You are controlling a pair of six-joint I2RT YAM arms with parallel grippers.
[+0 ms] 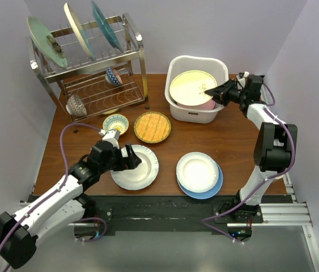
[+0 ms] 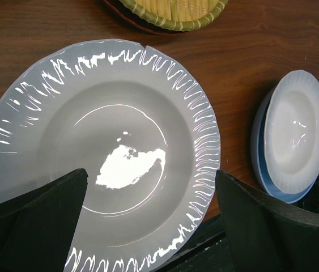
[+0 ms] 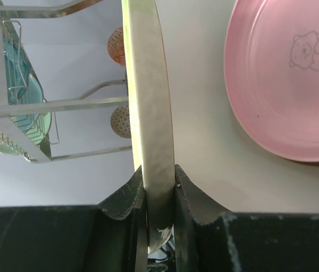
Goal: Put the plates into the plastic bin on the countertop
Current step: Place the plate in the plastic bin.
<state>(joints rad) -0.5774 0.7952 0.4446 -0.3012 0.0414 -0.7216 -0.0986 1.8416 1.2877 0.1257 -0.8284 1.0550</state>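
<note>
Done: pink plate (image 3: 284,85) is set in plastic bin (image 1: 196,116), beside jaws of right gripper (image 1: 221,90) | cream plate (image 1: 190,86) is pinched edge-on between them | pending: white plate (image 2: 102,141) is framed below wide-open, empty jaws of left gripper (image 2: 151,175)

The pink plate (image 1: 208,105) shows only as a sliver under the cream plate (image 1: 190,86) in the plastic bin (image 1: 196,117), the blue plate (image 1: 211,192) only as a crescent beneath a white plate (image 1: 196,170). The left wrist view's top edge cuts off the yellow woven-look plate (image 2: 170,10); the left fingers (image 2: 34,226) hide the large white plate's (image 2: 102,136) lower rim. The right wrist view's edge crops the pink plate
</note>
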